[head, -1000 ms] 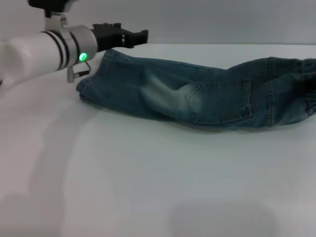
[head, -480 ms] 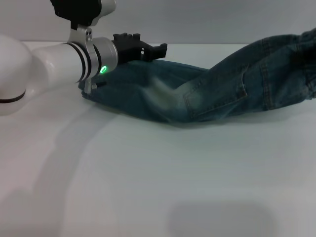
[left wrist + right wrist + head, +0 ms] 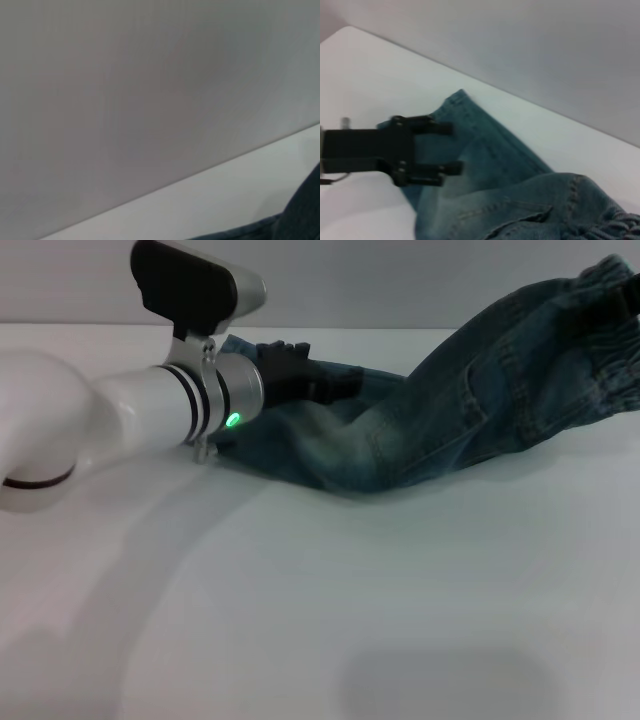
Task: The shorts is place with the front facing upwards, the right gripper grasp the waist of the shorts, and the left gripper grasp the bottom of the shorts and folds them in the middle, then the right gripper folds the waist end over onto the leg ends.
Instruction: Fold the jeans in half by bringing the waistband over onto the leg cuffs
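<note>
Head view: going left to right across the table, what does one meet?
White left arm → the left gripper over the leg ends → pocket → the waist end, lifted off the table at the right edge.

The shorts (image 3: pixel 430 430) are seen as faded blue denim, folded lengthwise; the waist end (image 3: pixel 600 290), ruffled with elastic, is raised off the surface toward 2 o'clock; the leg ends (image 3: pixel 240 430) are laid flat toward 9 o'clock
</note>
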